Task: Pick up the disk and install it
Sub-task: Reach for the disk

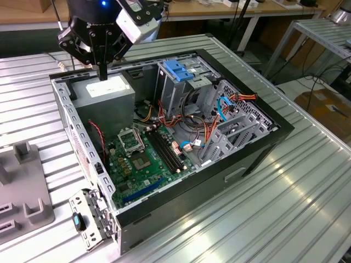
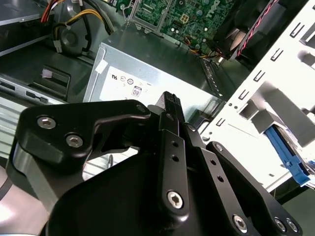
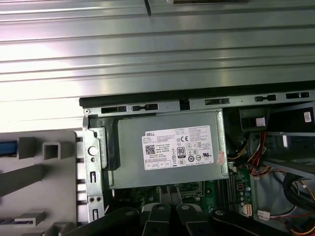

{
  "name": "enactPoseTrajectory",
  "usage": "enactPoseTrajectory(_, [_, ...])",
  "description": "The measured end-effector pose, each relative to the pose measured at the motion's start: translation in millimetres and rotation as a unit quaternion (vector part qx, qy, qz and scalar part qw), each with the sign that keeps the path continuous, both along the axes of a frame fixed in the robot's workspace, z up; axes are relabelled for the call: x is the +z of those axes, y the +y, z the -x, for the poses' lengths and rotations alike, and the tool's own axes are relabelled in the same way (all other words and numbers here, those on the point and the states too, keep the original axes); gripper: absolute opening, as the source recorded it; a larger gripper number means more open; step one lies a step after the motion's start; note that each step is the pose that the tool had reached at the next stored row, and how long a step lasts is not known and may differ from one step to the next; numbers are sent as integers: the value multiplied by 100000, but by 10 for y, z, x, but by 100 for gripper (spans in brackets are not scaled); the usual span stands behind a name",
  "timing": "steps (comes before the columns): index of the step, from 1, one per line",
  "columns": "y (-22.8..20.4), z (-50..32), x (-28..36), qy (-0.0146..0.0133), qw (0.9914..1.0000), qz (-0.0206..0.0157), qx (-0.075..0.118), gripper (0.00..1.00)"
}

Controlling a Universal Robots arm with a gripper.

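From the exterior view, an open computer case (image 1: pixel 263 139) lies on its side on the ribbed metal tabletop (image 1: pixel 285 208). The tool (image 1: pixel 102 74) hangs at about eleven o'clock of the case, just above the grey power supply (image 1: pixel 104 92). Its fingers are clenched together to one narrow tip, with nothing between them. The drive cage (image 1: pixel 174 93) sits at about one o'clock, its blue latch showing, well apart from the tool. The green motherboard (image 1: pixel 142 159) fills the floor of the case toward six o'clock.

In the second wrist view the black fingers (image 2: pixel 170 105) meet flat against each other over the power supply's labelled face (image 2: pixel 147 81). The disk's blue frame (image 2: pixel 285 153) shows in the grey holder outside the case.

In the first wrist view the power supply (image 3: pixel 170 150) lies in the corner of the case, hard against the wall next to the tabletop (image 3: pixel 157 54).
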State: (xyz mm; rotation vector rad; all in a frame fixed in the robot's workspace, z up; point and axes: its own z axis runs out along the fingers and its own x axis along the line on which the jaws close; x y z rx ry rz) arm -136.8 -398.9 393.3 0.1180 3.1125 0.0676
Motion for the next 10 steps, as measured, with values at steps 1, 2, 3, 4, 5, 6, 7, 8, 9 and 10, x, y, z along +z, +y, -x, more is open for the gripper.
enactPoseTrajectory(1, [0,3,0,2,100000,1,-1,11])
enactPoseTrajectory(2, [0,5,0,2,100000,1,9,11])
enactPoseTrajectory(3, [0,6,0,1,100000,0,1,11])
enactPoseTrajectory(4, [0,6,0,2,100000,-2,1,11])
enactPoseTrajectory(5, [0,7,0,3,100000,1,0,11])
enactPoseTrajectory(6, [0,7,0,3,100000,1,2,11])
enactPoseTrajectory(7, [0,7,0,4,100000,1,1,11])
enactPoseTrajectory(8, [0,7,0,2,100000,0,-1,11])
enactPoseTrajectory(9, [0,7,0,1,100000,-1,0,11])
enactPoseTrajectory(10, [0,7,0,3,100000,2,0,11])
